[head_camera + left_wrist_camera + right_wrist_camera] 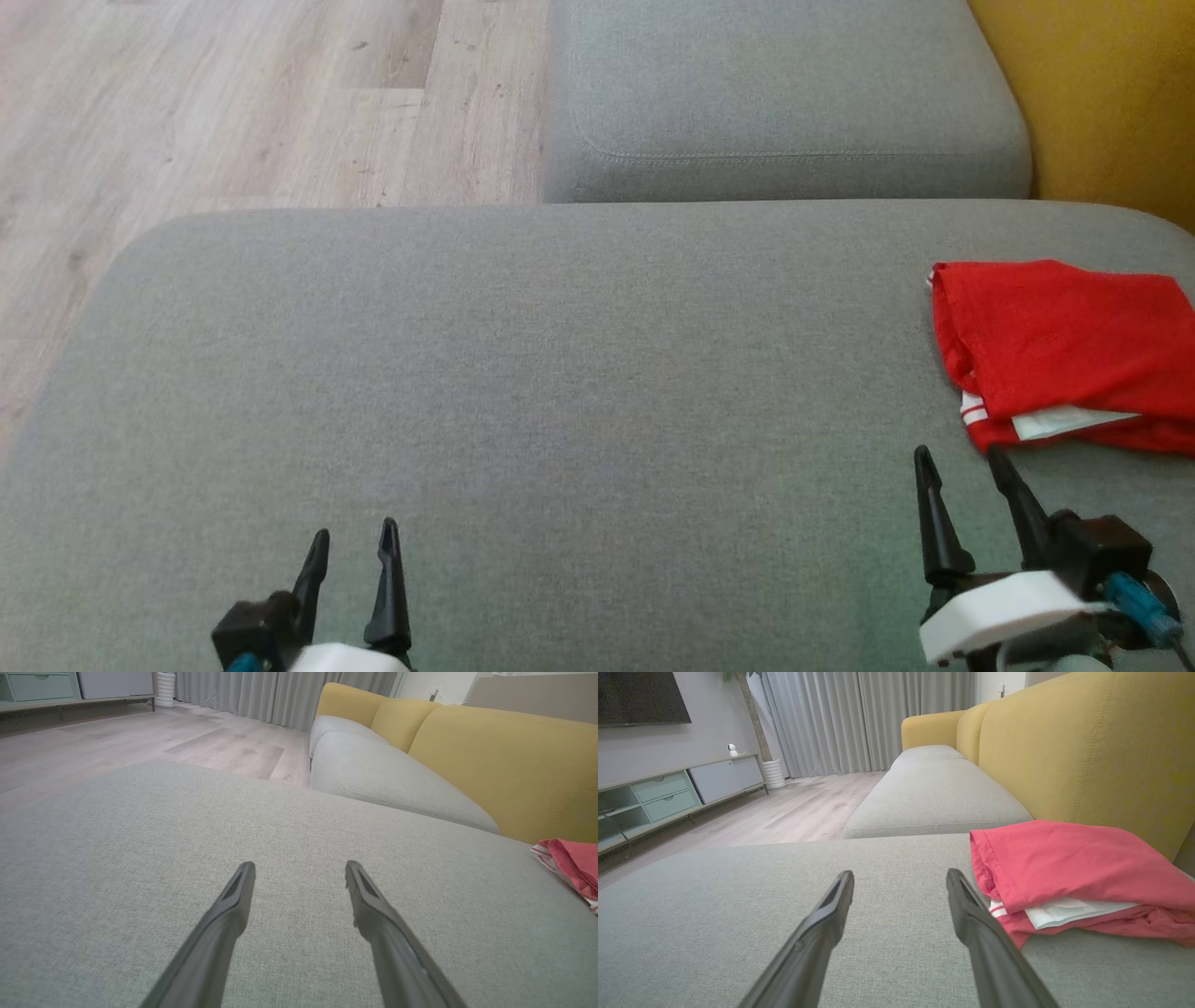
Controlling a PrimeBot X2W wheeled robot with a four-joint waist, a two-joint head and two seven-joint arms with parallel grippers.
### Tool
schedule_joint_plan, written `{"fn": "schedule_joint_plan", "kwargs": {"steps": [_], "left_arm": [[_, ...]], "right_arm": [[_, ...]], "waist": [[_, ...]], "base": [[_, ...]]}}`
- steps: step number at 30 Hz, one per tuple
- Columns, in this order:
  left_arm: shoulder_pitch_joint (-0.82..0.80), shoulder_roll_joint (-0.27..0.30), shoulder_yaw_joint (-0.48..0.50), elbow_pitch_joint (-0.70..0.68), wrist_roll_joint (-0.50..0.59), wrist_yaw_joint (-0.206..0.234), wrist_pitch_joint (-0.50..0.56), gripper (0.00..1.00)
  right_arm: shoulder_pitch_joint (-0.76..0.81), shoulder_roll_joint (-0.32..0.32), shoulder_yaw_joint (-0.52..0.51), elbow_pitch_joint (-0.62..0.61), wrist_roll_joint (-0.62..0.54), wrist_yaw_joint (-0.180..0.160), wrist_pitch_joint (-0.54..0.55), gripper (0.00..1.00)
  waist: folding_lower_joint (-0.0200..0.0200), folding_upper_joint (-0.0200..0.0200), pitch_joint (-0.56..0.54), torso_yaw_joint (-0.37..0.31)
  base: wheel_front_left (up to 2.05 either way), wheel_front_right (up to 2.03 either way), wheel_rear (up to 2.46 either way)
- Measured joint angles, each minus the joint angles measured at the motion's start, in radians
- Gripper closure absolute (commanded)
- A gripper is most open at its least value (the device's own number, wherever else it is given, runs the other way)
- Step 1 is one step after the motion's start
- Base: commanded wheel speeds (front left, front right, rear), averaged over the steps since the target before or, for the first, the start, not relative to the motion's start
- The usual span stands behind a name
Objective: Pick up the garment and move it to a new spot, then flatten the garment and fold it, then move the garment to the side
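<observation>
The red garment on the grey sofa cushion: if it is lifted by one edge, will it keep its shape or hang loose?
Probably it hangs loose: the red garment lies in soft, sagging folds. It seems light, as the thin cloth hardly dents the grey cushion. The white layer between the folds may slip out.

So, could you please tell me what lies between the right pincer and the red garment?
Only a sliver of bare grey cushion; in the head view the open right pincer sits just short of the folded red garment.
</observation>
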Motion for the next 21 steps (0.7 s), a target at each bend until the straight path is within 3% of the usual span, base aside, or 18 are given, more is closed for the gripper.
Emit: {"fn": "schedule_joint_plan", "kwargs": {"steps": [1,2,8,21], "left_arm": [[0.000,0.000,0.000,0.000,0.000,0.000,0.000,0.00],[0.000,-0.002,0.000,0.006,-0.001,0.000,-0.001,1.00],[0.053,-0.018,-0.014,0.079,-0.004,-0.001,0.005,1.00],[0.055,-0.032,0.028,0.079,-0.111,-0.029,0.035,1.00]], "right_arm": [[0.000,0.000,0.001,0.001,0.000,0.000,0.000,0.00],[0.000,0.000,0.001,0.009,0.000,0.000,0.001,1.00],[0.044,0.001,0.001,0.100,0.007,0.000,0.005,1.00],[0.041,0.001,-0.007,0.103,0.159,0.000,0.025,1.00]], "waist": [[0.0000,0.0000,0.001,-0.001],[0.0000,0.0000,0.001,-0.001],[0.0000,0.0000,0.002,-0.002],[0.0001,0.0000,0.012,-0.010]], "base": [[0.00,0.00,0.00],[0.00,0.00,0.00],[0.00,0.00,0.00],[0.00,0.00,0.00]]}}
